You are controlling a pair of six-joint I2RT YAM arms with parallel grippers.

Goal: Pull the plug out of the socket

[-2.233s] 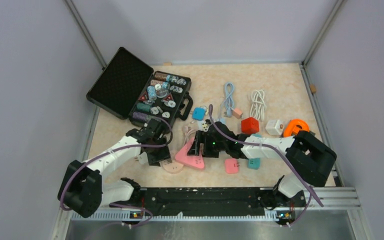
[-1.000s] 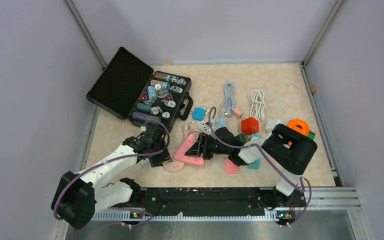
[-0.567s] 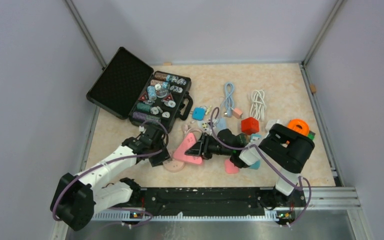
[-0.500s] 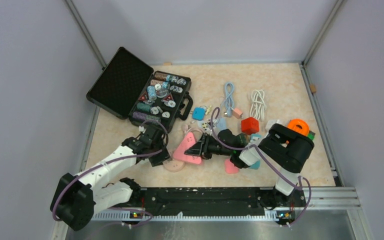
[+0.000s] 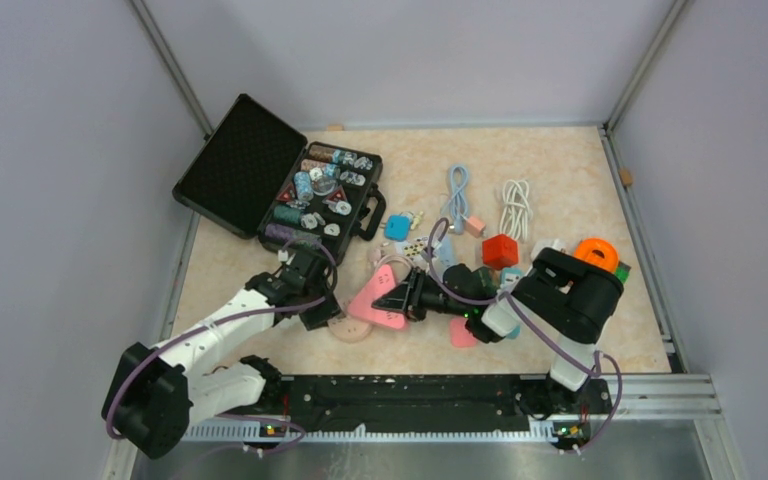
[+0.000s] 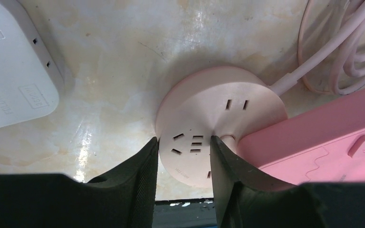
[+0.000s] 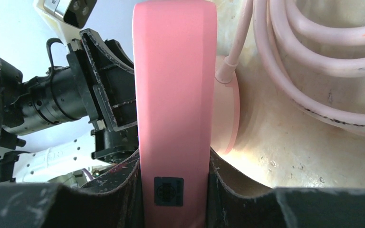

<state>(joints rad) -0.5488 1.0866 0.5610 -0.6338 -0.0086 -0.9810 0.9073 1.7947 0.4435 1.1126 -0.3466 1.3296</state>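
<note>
**A:** Starting at the left, what is the left gripper (image 6: 184, 161) doing?

**B:** Its fingers (image 6: 135, 183) stand a narrow gap apart, tips down at the near part of the round socket (image 6: 218, 109). The slotted face of the socket shows in the gap. The disc is wider than that gap, so nothing is pinched between them. A white adapter (image 6: 9, 80) lies on the worktop (image 6: 114, 57) to the left, apart from both.

**A:** Where does the socket sit?

**B:** Flat on the worktop, left of centre, nearer than the open black case (image 5: 250, 165). A pale pink cable (image 6: 335, 47) leaves its far right edge.

**A:** And the plug?

**B:** The pink plug (image 5: 378, 300) lies just right of the socket. Its left end touches the socket's right side, and the left wrist view shows a short stem (image 6: 226, 140) between the two.

**A:** The right gripper (image 5: 402, 298)?

**B:** It reaches in from the right. Its two fingers are closed on the plug's flat sides, both pressed against it in the right wrist view.
</note>
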